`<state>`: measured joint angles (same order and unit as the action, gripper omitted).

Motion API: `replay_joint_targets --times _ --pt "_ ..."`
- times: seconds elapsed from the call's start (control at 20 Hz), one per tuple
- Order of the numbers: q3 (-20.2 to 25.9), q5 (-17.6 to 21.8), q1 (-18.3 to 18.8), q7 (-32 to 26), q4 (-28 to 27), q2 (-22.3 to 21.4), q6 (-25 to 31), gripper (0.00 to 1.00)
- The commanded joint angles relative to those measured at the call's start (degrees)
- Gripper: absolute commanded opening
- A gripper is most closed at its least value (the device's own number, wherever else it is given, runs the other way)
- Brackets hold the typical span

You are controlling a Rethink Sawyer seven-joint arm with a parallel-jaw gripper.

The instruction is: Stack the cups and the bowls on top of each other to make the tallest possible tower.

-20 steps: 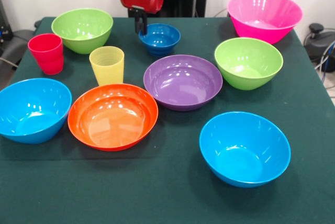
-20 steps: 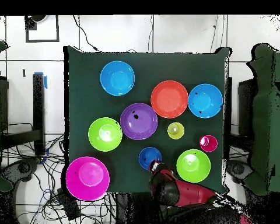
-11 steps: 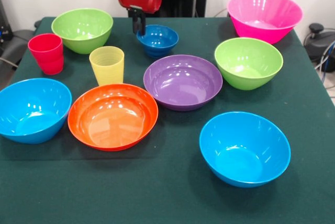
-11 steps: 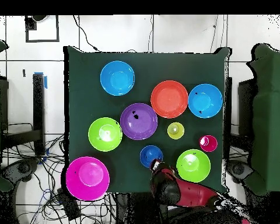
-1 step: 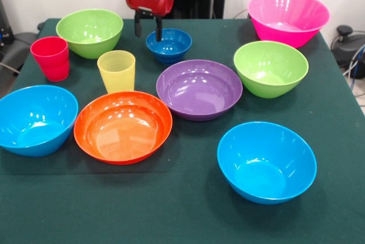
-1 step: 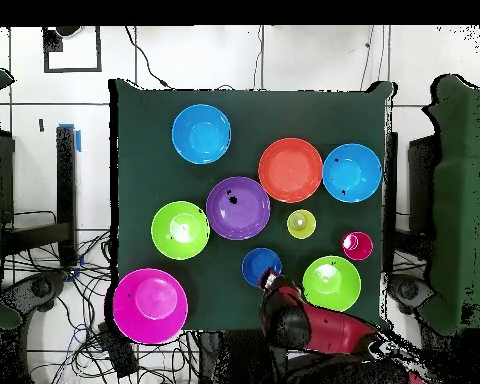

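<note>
Bowls everywhere and no tower yet: all ten pieces sit singly on the green table point(image 5: 188, 215). Biggest first, the pink bowl point(image 5: 288, 17) waits at the far right corner in the front view. Then the two light blue bowls, one at the near right point(image 5: 266, 161), one at the left edge point(image 5: 35, 120). The orange bowl point(image 5: 122, 126) touches the purple bowl point(image 5: 199, 89) mid-table. Two lime green bowls flank them, right point(image 5: 271, 68) and far left point(image 5: 89, 32). The yellow cup point(image 5: 117, 70) and red cup point(image 5: 51, 57) stand upright on the left.

Now the action: the small dark blue bowl point(image 5: 169, 44) has slid a touch leftward over the last second, and the gripper point(image 5: 147, 27) has moved with it. Its fingers are now apart, one on the bowl's rim and one outside, no longer pinched together. It looks like a release or a re-grip, so nothing is stacked so far.
</note>
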<state>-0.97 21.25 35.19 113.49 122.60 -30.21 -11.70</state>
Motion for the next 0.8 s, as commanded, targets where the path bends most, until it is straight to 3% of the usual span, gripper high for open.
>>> replay_joint_targets --times 0.05,0.3,0.8 --pt "1.7 2.5 -1.9 3.2 -6.2 1.8 0.3 1.00" --pt "3.5 2.4 -1.3 2.8 -5.0 -0.9 3.8 1.00" --pt "11.6 2.8 5.8 2.1 3.1 -10.1 11.0 1.00"
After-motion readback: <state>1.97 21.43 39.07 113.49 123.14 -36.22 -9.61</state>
